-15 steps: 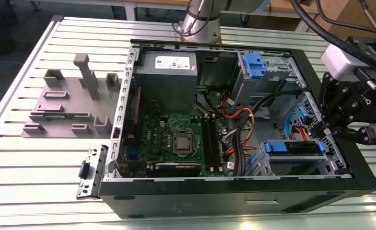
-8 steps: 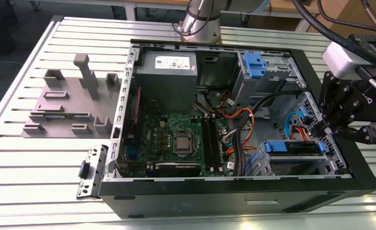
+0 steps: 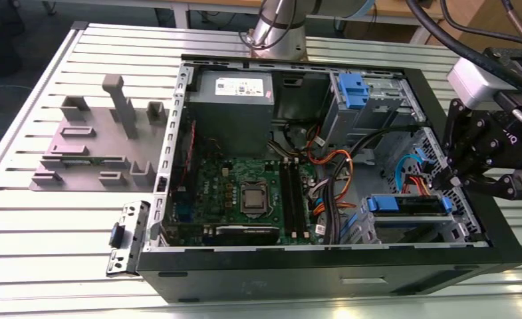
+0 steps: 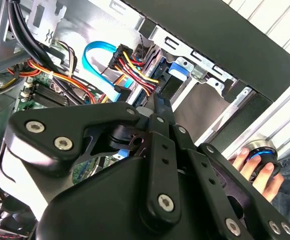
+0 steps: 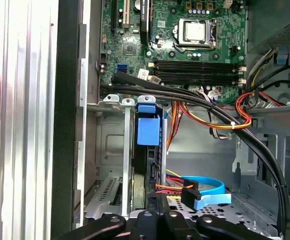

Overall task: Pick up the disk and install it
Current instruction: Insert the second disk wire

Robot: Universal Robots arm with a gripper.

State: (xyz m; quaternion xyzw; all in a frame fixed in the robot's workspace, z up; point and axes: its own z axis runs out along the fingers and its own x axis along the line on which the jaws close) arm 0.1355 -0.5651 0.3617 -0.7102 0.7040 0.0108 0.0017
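Note:
The disk (image 3: 409, 205) stands on edge in the lower drive cage at the front corner of the open computer case, on the exterior view's right; its blue bracket (image 5: 149, 127) faces up out of the slot. In the second wrist view the disk (image 4: 171, 75) is a dark slab beside red, yellow and blue cables. My gripper (image 3: 457, 181) hangs over that cage from the exterior view's right. Its fingertips (image 4: 161, 102) are pressed together just short of the disk's cable end, with nothing seen between them. The gripper (image 5: 157, 214) sits close above the cage rim.
A grey power-supply box (image 3: 234, 100) and an upper cage with a blue latch (image 3: 354, 90) fill the case's far side, with the motherboard (image 3: 243, 193) in front of the power supply. Black cables (image 5: 220, 117) cross beside the cage. A person's hand (image 4: 252, 167) rests on a round knob outside the case.

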